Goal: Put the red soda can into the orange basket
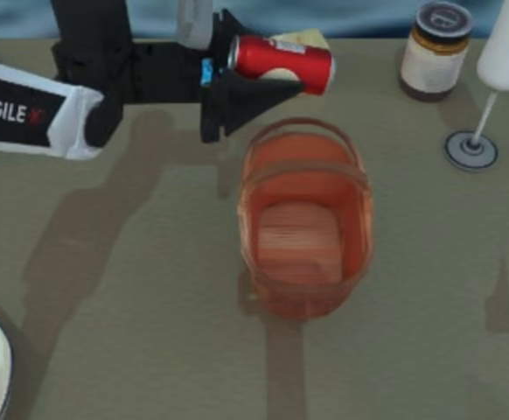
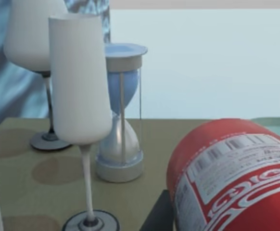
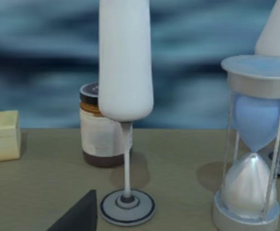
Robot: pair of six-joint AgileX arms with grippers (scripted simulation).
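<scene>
Just behind the orange basket (image 1: 305, 229), my left gripper (image 1: 237, 83) reaches across horizontally, clamping the red soda can (image 1: 282, 62) on its side; jar (image 1: 435, 51) and white glass (image 1: 489, 79) farther right.

The red soda can (image 1: 282, 61) looks like shiny, smooth metal with a paper-like label. The orange basket (image 1: 305, 219) is opaque, smooth plastic. The table (image 1: 132, 306) is dull and a bit rough.
</scene>
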